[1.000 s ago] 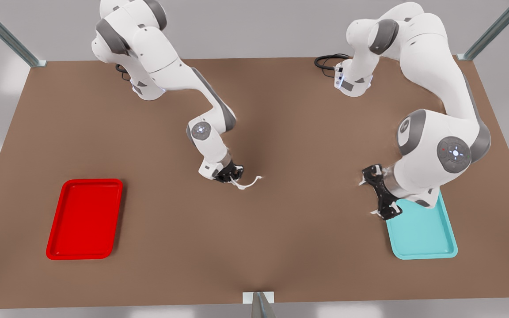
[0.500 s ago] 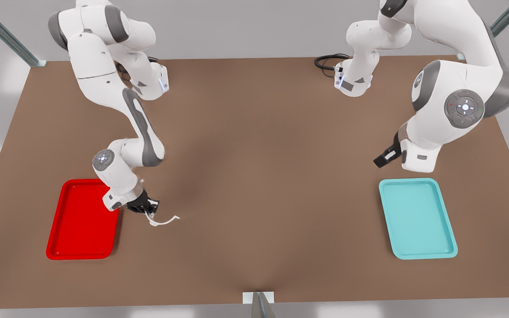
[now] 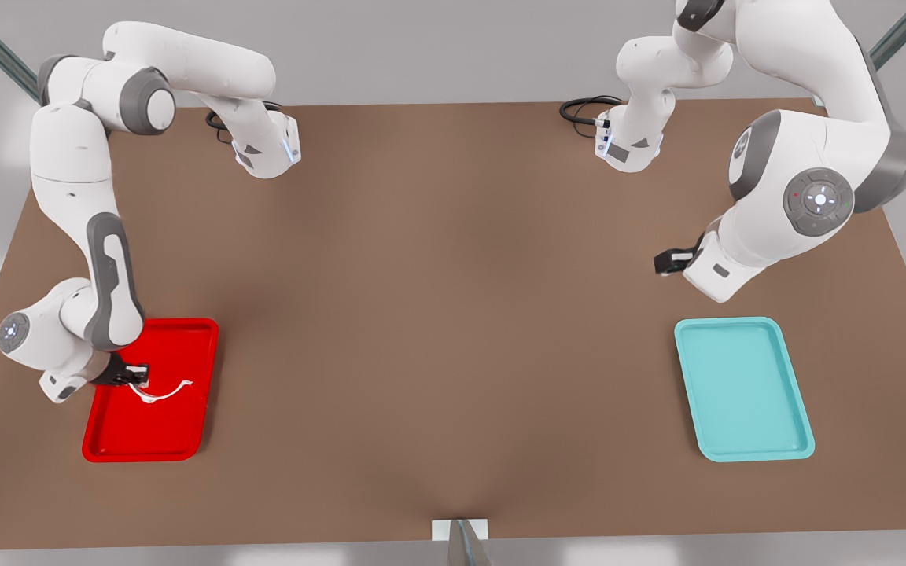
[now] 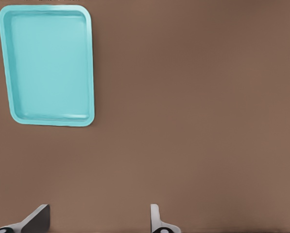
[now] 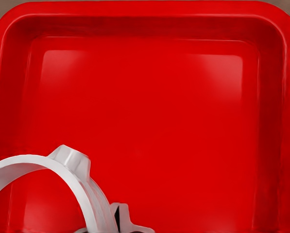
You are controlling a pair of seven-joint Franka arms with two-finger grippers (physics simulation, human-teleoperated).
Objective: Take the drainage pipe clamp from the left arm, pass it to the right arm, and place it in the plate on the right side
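Observation:
The drainage pipe clamp point(image 3: 163, 391), a thin white arc, hangs over the red plate point(image 3: 146, 436) at the front view's left. My right gripper point(image 3: 134, 377) is shut on one end of it, just above the plate's near-left part. In the right wrist view the clamp point(image 5: 84, 182) curves close over the plate's floor point(image 5: 159, 97); I cannot tell whether it touches. My left gripper point(image 3: 667, 262) waits at the front view's right, above the table behind the teal tray. Its fingers point(image 4: 38, 217) stand wide open around nothing.
A teal tray point(image 3: 744, 389) lies at the front view's right, and the left wrist view looks down on the same teal tray point(image 4: 50, 63). Brown table point(image 3: 453, 314) stretches between the two trays. Black cables point(image 3: 583, 110) lie by an arm base at the back.
My right gripper has carried the clamp from the table's middle to over the red plate. My left gripper has lifted off the teal tray and drawn back.

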